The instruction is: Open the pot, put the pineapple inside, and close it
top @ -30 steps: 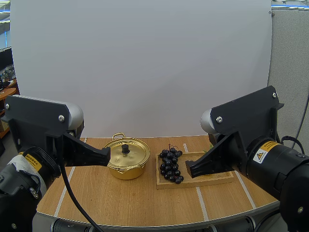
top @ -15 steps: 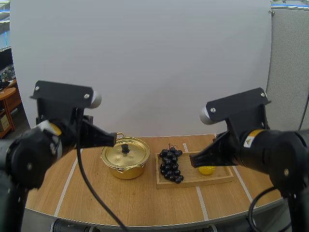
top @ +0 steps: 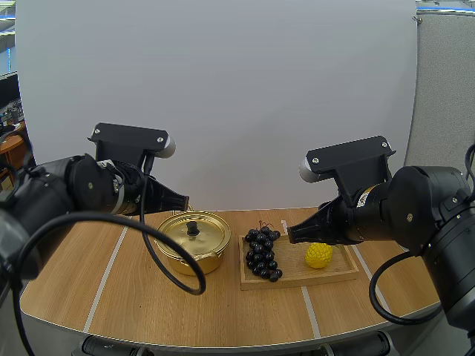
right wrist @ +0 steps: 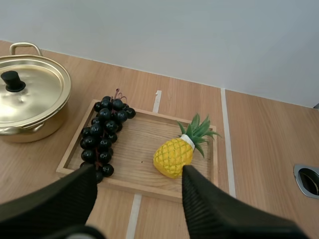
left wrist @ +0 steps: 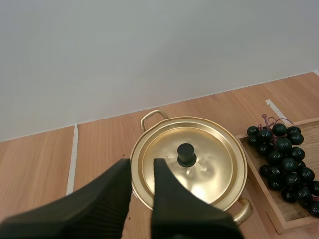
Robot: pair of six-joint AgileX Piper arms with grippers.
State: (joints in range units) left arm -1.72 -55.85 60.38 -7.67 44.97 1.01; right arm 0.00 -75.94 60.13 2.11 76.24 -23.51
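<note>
A gold pot (top: 194, 242) with its lid on and a black knob (top: 193, 228) stands left of centre on the table. My left gripper (top: 181, 200) hovers just behind and above its left rim. In the left wrist view the fingers (left wrist: 167, 191) stand a little apart, open and empty, short of the lid (left wrist: 212, 169) and its knob (left wrist: 186, 154). The yellow pineapple (top: 319, 254) lies on a wooden tray (top: 297, 272) beside dark grapes (top: 261, 252). My right gripper (top: 292, 236) hangs above the tray, partly open and empty, over the pineapple (right wrist: 174, 155).
The grapes (right wrist: 103, 135) fill the tray's (right wrist: 144, 130) left end, close to the pot (right wrist: 30, 97). A round metal fitting (right wrist: 309, 179) is set in the tabletop to the right of the tray. Bare wood lies in front of pot and tray.
Both arms have reached forward from near the camera out over the table. The left gripper now hangs by the pot. The right one is over the tray, and the pineapple has come into sight.
</note>
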